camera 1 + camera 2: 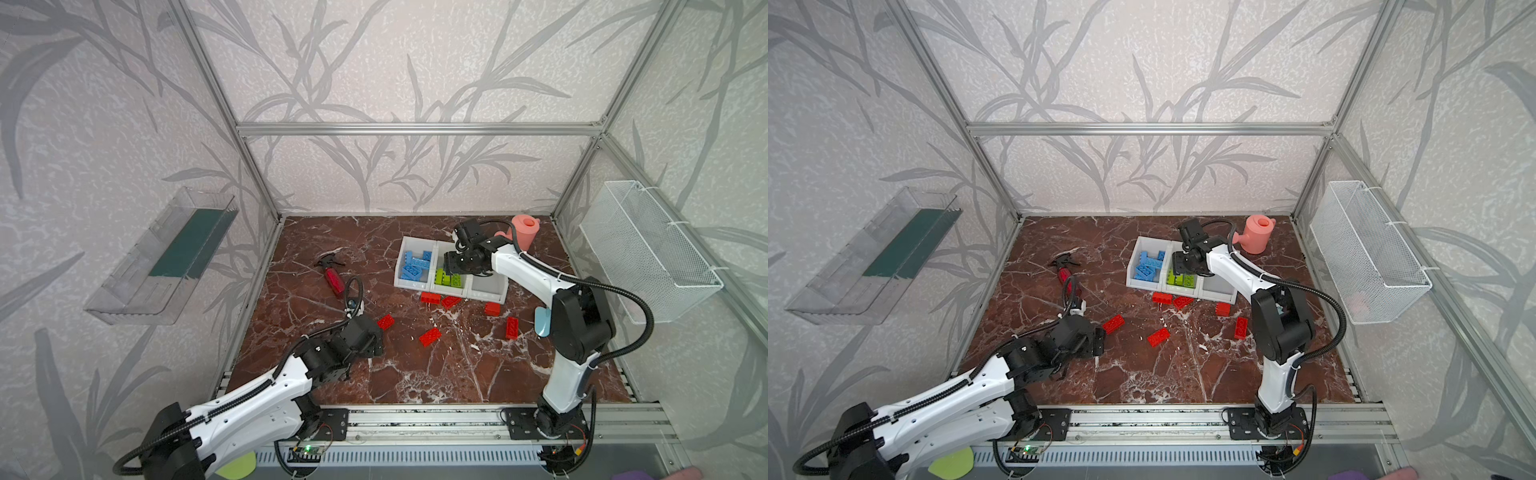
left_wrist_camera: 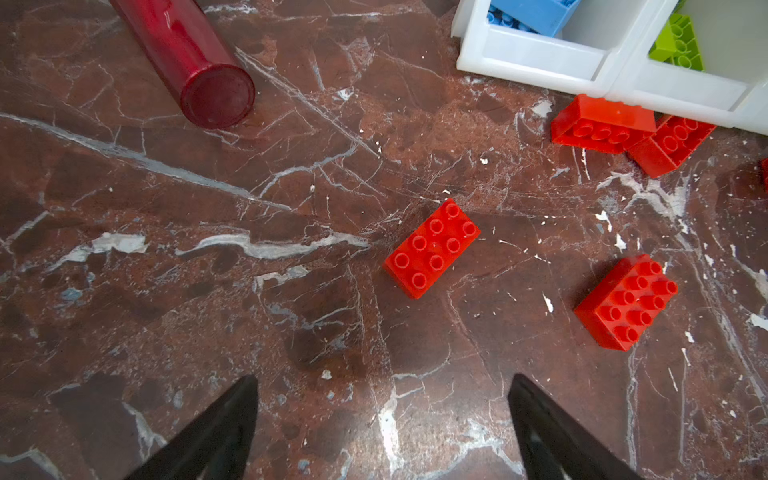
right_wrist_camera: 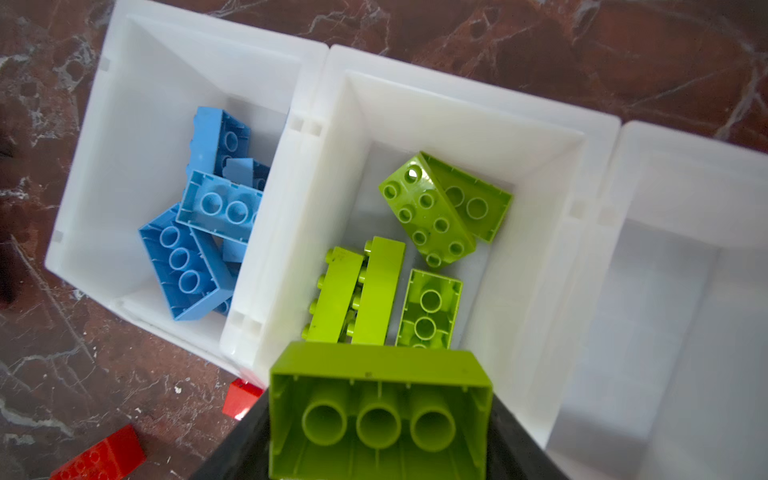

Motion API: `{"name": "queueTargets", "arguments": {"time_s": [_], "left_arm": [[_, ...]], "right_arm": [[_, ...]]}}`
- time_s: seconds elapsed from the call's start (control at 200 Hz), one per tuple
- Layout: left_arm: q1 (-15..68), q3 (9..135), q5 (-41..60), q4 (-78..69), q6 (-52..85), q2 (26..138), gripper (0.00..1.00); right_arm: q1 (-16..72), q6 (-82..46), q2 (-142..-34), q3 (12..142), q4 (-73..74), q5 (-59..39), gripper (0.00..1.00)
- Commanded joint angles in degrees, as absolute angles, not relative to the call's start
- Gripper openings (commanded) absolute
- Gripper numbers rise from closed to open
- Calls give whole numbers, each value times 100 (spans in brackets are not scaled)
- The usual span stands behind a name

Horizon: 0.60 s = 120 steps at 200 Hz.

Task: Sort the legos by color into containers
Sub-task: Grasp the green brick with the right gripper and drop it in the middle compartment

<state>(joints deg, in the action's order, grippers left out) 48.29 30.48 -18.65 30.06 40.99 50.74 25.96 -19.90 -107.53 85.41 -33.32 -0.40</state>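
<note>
Three joined white containers [image 1: 409, 284] stand at the back of the table. The left one holds blue legos [image 3: 199, 249], the middle one lime green legos [image 3: 432, 208], and the right one [image 3: 665, 291] shows nothing inside. My right gripper [image 3: 380, 399] hangs over the middle container, shut on a lime green lego [image 3: 378, 419] whose hollow underside faces the camera. Several red legos [image 1: 430, 336] lie on the table in front of the containers. My left gripper [image 2: 382, 378] is open just above the table, short of one red lego [image 2: 432, 248].
A red spray bottle [image 1: 334, 276] lies left of the containers. A pink watering can [image 1: 524, 230] stands to the right of them. A light blue object [image 1: 542, 322] sits by the right arm. A wire mesh basket [image 1: 648, 253] and a clear tray [image 1: 162, 257] hang on the side walls.
</note>
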Motion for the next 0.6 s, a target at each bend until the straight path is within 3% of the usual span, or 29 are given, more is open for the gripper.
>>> {"name": "queueTargets", "arguments": {"time_s": [0.0,0.27,0.595], "left_arm": [[4830,2990,-2053,2963,4176,5103,94],[4826,2996,-1887,2806,4106,5356,94],[4812,3336,-1538,2625,3936,6571,90]], "right_arm": [[2576,-1899,-10825,8793,-3516,-81,68],[2558,-1863,-10857,8842,-3547,-18,86],[2558,-1898,-9990,8085,-3155,-201,86]]}}
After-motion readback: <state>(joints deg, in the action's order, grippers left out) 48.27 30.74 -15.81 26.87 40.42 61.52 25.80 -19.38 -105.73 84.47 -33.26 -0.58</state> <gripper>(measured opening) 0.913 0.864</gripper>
